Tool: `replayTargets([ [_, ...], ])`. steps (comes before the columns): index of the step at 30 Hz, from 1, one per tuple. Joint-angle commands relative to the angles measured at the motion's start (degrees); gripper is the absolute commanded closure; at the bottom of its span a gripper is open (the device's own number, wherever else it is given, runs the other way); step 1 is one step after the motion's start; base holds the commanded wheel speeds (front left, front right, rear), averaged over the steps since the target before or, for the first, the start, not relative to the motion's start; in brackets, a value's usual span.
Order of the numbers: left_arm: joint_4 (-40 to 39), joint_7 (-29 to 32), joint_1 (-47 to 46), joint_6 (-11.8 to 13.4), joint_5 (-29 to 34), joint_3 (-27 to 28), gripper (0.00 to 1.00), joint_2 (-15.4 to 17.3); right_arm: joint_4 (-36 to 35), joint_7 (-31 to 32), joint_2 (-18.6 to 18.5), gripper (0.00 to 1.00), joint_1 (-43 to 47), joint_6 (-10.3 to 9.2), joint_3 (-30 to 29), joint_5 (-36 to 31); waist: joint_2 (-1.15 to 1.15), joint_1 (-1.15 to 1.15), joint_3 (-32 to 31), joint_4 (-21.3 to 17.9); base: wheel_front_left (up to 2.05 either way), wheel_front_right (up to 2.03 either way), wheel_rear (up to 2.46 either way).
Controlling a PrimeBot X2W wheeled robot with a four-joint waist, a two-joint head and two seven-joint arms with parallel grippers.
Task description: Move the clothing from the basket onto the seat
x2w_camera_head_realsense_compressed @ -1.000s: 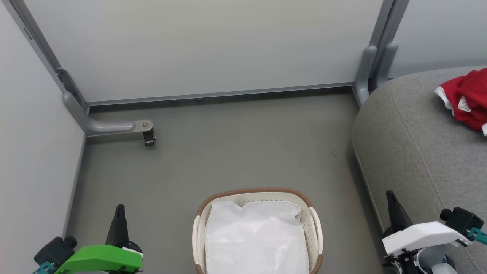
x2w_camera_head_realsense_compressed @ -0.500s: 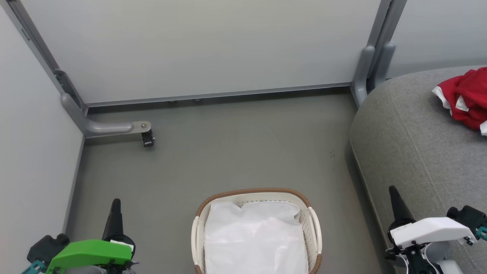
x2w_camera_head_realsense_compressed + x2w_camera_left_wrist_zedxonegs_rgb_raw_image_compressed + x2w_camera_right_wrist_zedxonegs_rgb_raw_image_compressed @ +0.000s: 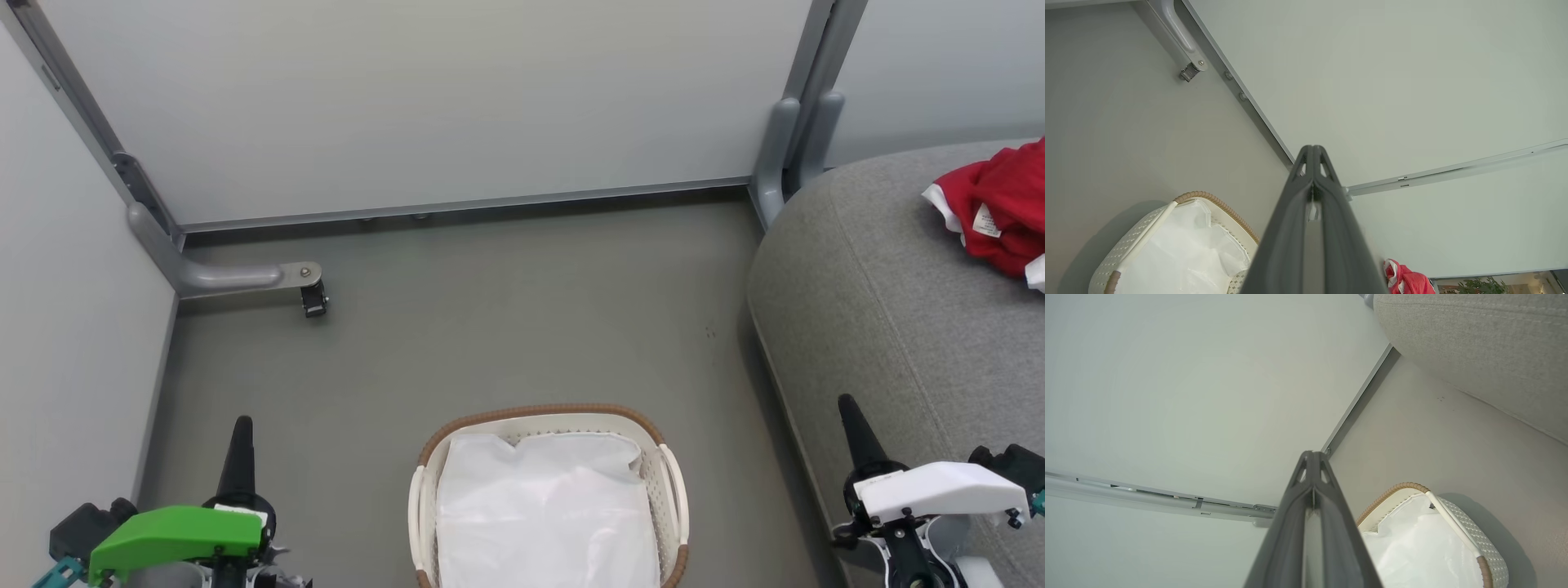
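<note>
Red clothing (image 3: 1000, 208) lies at the upper right of the head view, up on the grey seat (image 3: 882, 310) — right where I want it. In the basket (image 3: 543, 411), bottom centre, I see white liner (image 3: 547, 514) and no red, so I'd call it done. Left gripper (image 3: 242, 425) and right gripper (image 3: 846, 404) flank the basket at the lower corners — fingers pressed together, holding nothing, parked clear.

A cream basket (image 3: 671, 490), its walls dotted with perforations and its rim a brown woven pattern, showed a plain white liner (image 3: 547, 514). Right of the basket, the clothing (image 3: 1008, 212) was bright red with white trim, the seat (image 3: 882, 310) grey. The floor (image 3: 490, 327) around the basket was dull grey-green. The black-fingered left gripper (image 3: 242, 425) wore a green cover, the right gripper (image 3: 846, 402) a white one.
</note>
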Motion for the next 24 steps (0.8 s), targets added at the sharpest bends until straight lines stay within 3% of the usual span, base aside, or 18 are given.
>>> replayTargets([
  [1, -0.49, 0.34, -1.44, -0.43, -1.46, 0.57, 1.00, 0.47, -0.81, 0.45, -0.32, 1.00, -1.26, -0.03, -0.40, 1.49, 0.00, 0.00, -0.01, -0.03, 0.00, 0.00, 0.00],
  [24, -1.00, 3.64, -2.76, -0.70, -12.20, 2.47, 1.00, 0.47, -1.53, 3.62, -0.41, 1.00, -1.65, -0.03, -1.74, 13.75, 0.00, 0.00, -0.18, -0.60, 0.00, 0.00, 0.00],
])
